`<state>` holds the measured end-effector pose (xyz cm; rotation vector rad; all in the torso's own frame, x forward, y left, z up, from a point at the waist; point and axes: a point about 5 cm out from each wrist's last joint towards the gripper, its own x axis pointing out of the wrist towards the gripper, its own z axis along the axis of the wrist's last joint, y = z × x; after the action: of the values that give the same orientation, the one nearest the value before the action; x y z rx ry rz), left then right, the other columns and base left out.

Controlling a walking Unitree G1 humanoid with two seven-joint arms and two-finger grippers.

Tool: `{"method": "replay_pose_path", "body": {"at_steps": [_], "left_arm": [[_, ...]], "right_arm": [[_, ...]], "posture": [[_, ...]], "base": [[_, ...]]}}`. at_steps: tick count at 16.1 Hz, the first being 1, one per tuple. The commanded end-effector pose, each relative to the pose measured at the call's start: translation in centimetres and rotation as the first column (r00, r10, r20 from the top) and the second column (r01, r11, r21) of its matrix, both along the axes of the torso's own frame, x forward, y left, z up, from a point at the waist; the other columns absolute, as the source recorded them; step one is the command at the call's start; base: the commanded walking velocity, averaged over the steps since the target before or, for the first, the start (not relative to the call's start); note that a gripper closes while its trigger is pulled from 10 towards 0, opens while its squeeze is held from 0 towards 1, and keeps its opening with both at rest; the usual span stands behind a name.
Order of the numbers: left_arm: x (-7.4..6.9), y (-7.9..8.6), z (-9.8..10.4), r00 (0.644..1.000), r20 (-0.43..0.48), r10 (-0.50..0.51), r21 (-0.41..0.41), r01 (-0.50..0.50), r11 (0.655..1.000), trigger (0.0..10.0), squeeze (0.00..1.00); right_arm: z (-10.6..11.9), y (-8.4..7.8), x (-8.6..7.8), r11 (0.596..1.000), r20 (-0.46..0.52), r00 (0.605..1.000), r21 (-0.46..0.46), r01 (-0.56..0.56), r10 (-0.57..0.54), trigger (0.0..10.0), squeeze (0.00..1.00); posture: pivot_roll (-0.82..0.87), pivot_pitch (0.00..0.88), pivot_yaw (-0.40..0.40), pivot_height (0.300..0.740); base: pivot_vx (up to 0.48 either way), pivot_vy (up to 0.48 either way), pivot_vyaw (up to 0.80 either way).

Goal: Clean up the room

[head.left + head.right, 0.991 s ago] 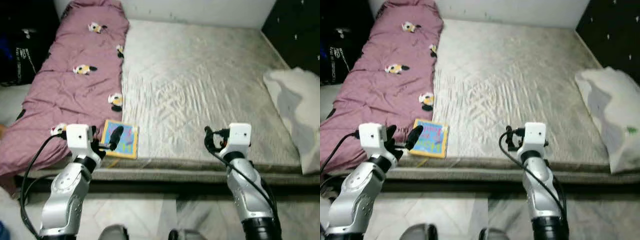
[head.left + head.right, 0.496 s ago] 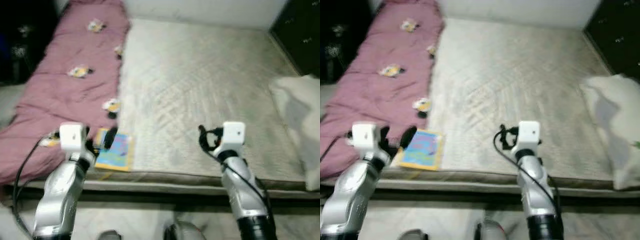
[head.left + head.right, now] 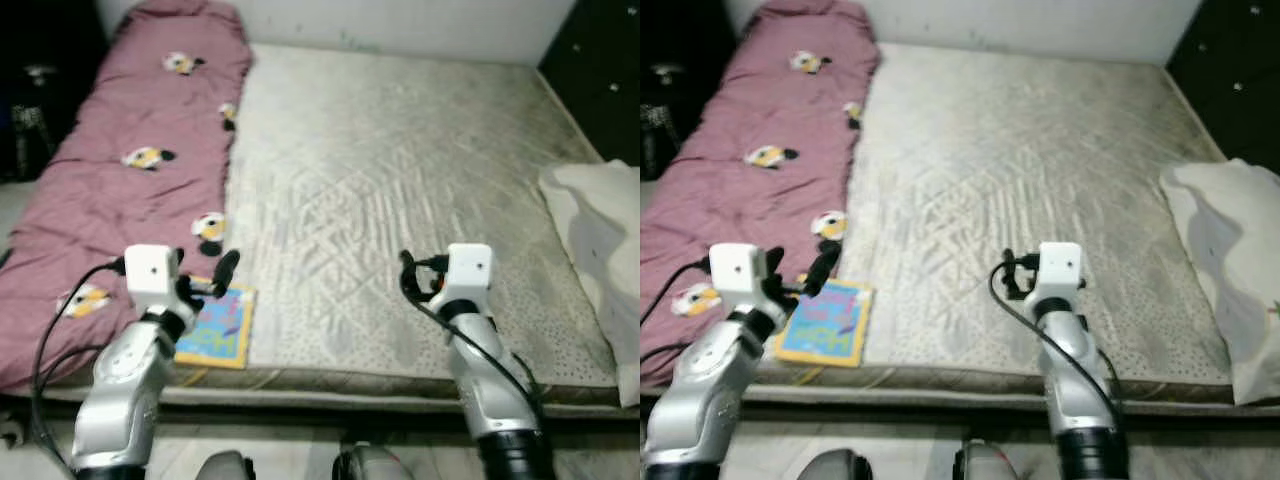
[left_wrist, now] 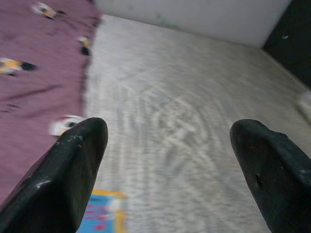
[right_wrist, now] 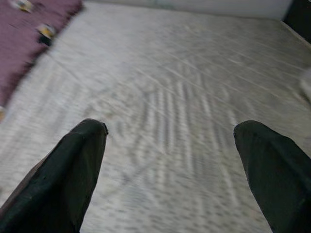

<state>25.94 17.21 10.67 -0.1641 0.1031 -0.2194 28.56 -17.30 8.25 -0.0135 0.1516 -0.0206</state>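
A colourful children's book [image 3: 218,332] lies flat near the front edge of the bare grey mattress [image 3: 400,170], beside a purple blanket [image 3: 120,170] printed with cartoon figures. My left gripper [image 3: 208,275] is held open well above the bed; in the left wrist view its fingers [image 4: 73,179] stand wide apart, with the book [image 4: 104,213] low between them. My right gripper [image 5: 170,127] is open and empty over the middle of the mattress's front part, and its wrist [image 3: 468,272] is raised above the bed's edge.
A white pillow [image 3: 600,240] lies at the mattress's right edge. Dark furniture [image 3: 600,70] stands at the far right and dark clutter [image 3: 30,120] at the far left. The bed's front edge [image 3: 330,385] lies just before my legs, with tiled floor below.
The whole view has shifted and the bed sits closer and lower in the picture, so the camera moved. Both arms keep their raised pose and both grippers stay open.
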Motion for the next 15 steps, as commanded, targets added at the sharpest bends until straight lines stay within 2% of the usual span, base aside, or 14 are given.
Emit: {"method": "replay_pose_path", "body": {"at_steps": [1,5,15], "left_arm": [[-0.28,0.12,-0.38,1.000,-0.021,0.005,0.006,-0.005,1.000,10.0,0.00],[-0.26,0.18,-0.43,1.000,-0.024,0.005,-0.002,-0.005,1.000,10.0,0.00],[-0.20,-0.01,-0.44,1.000,-0.025,0.005,-0.009,-0.005,1.000,10.0,0.00]], "right_arm": [[-0.20,-0.31,-0.14,1.000,-0.010,1.000,-0.002,0.017,-0.017,10.0,0.00],[-0.29,-0.35,-0.13,1.000,-0.014,1.000,-0.005,0.020,-0.020,10.0,0.00],[-0.41,-0.30,-0.03,1.000,-0.022,1.000,-0.019,0.010,-0.010,10.0,0.00]], "posture": [[0.02,0.100,-0.068,0.740],[0.02,0.100,-0.068,0.740],[0.02,0.094,-0.072,0.740]], "base": [[0.000,0.371,-0.80],[0.000,0.476,-0.66],[0.000,0.476,0.00]]}}
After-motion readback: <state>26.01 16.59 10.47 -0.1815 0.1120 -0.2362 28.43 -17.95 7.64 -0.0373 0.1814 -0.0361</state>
